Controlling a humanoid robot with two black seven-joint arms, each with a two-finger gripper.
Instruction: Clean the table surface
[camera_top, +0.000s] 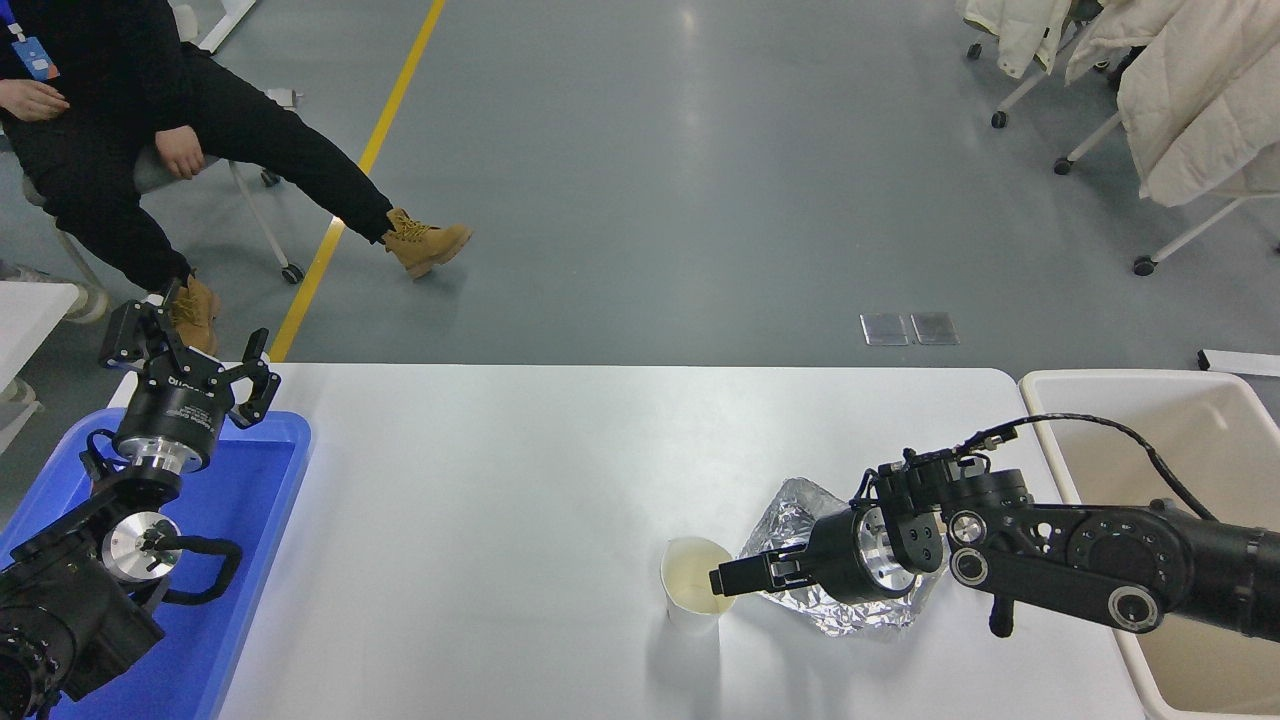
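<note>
Worktop surface (500, 520): white, matte, rectangular with rounded corners; long axis running left to right across the view, near edge cut off at the bottom of the picture. Fills the lower half of the frame, below both arms. Count: one.

Beige bin (1200, 640): one, just beside the right end of the worktop, open side up.

Blue tray (250, 560): one, at the left end of the worktop, partly covered by the left arm.

Right arm: enters from the right edge, crosses over the bin rim, reaches leftward low above the worktop. Right end effector (722, 580): pointing left, fingers narrow and close together, tips at the right rim of the paper cup; contact or grip on the rim not discernible. Lies over the right-centre part of the worktop surface, near its front.

Left arm: parked at the lower left above the blue tray. Left end effector (190, 362): fingers spread wide, empty, pointing away from the camera, at the far left corner of the worktop.

Crumpled foil sheet (800, 515): one, flat on the worktop, to the right of the cup, partly hidden under the right wrist.

Paper cup (690, 595): one, upright, mouth up, pale inside, standing on the worktop right of centre, near the front, just left of the foil.

Seated person (110, 130): one, in dark clothing and tan boots, beyond the far left of the worktop.
</note>
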